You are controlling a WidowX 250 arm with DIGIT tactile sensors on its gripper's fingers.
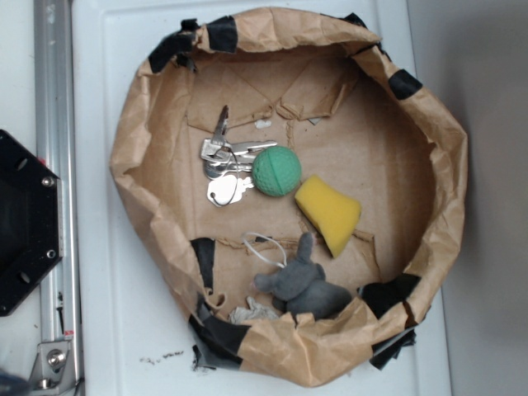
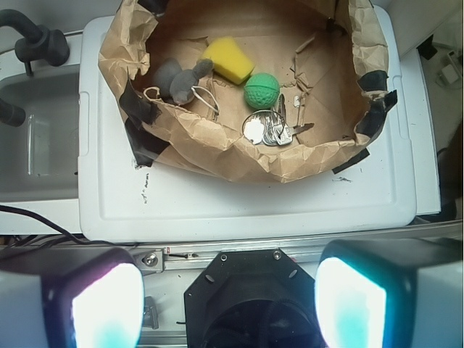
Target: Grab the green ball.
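The green ball lies on the floor of a brown paper bowl, touching a bunch of keys on one side and close to a yellow sponge on the other. My gripper shows only in the wrist view, high above the robot's base and well short of the bowl. It is open, its two pale fingertips far apart with nothing between them. The arm does not appear in the exterior view.
A grey plush toy with a white string lies inside the bowl by its wall. The bowl sits on a white lid. The black robot base and an aluminium rail are beside it. A sink lies off to one side.
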